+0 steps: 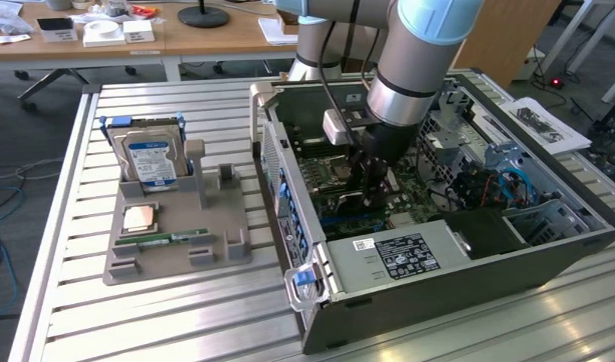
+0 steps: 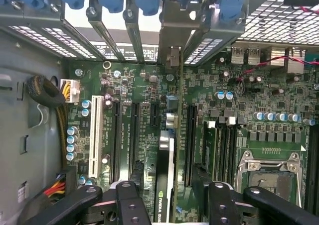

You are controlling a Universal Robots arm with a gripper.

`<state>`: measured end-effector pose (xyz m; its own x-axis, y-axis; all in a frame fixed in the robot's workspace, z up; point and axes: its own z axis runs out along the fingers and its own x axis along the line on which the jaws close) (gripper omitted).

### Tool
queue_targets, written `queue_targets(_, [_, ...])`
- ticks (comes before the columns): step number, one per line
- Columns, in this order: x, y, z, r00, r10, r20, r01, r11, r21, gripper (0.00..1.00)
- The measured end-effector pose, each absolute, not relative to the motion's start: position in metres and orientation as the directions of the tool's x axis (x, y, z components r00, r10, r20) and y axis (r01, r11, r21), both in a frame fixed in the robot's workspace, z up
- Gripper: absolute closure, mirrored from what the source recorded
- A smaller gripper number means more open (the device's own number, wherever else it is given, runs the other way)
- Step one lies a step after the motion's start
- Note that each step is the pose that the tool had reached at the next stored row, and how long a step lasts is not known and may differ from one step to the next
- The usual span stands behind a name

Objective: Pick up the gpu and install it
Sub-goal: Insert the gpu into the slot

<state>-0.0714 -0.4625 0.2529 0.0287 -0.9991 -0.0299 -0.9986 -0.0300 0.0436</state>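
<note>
The gripper (image 2: 172, 200) is open around the gpu (image 2: 165, 177), which stands edge-down over 1 motherboard (image 2: 224, 120) slot inside the computer case (image 1: 439, 302). Pickup is done, but seating looks unfinished.

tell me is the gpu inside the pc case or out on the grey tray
Inside the case: the gpu stands on edge over the motherboard slots, at the gripper. Whether it is seated, cannot tell.

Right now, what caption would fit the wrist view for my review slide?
Wrist view: open hand straddles the gpu edge-on over the motherboard slots inside the open computer case.
</note>
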Motion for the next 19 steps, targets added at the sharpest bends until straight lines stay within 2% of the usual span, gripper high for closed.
queue_targets(12, [-0.0772,-0.4625,0.2557,0.032,-0.999,-0.039,-0.999,-0.033,0.013,0.48])
queue_targets(19, [-0.0794,-0.4626,0.2556,0.032,-0.999,-0.04,-0.999,-0.033,0.012,0.48])
